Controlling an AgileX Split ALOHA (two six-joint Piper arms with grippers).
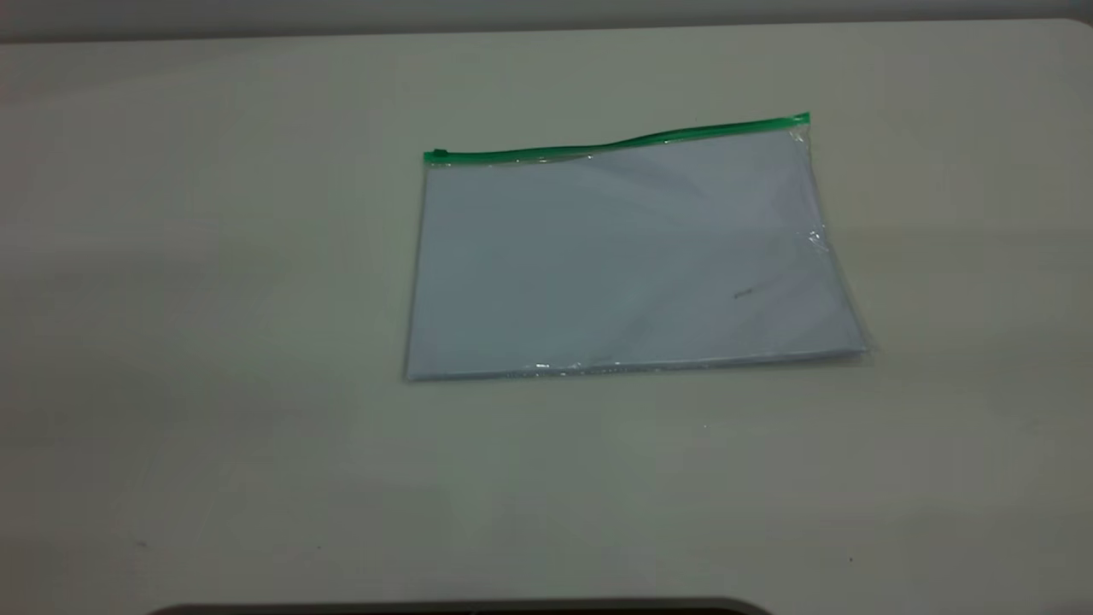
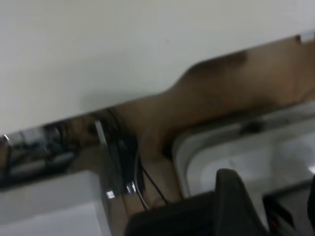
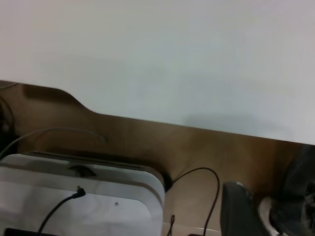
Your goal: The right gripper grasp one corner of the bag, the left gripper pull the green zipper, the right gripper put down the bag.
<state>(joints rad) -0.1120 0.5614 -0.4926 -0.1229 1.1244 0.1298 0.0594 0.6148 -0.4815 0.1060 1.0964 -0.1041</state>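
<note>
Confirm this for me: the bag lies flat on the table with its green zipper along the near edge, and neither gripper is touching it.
Not quite. The green zipper runs along the far edge of the bag, not the near one, as the exterior view shows. The rest holds: the bag lies flat on the table and neither gripper is touching it; no arm appears in that view.

Pale table [image 1: 213, 342], bare and matte. Brown floor [image 3: 187, 147] past its edge, with thin black cables [image 3: 206, 182] and white casings [image 3: 98, 196].
</note>
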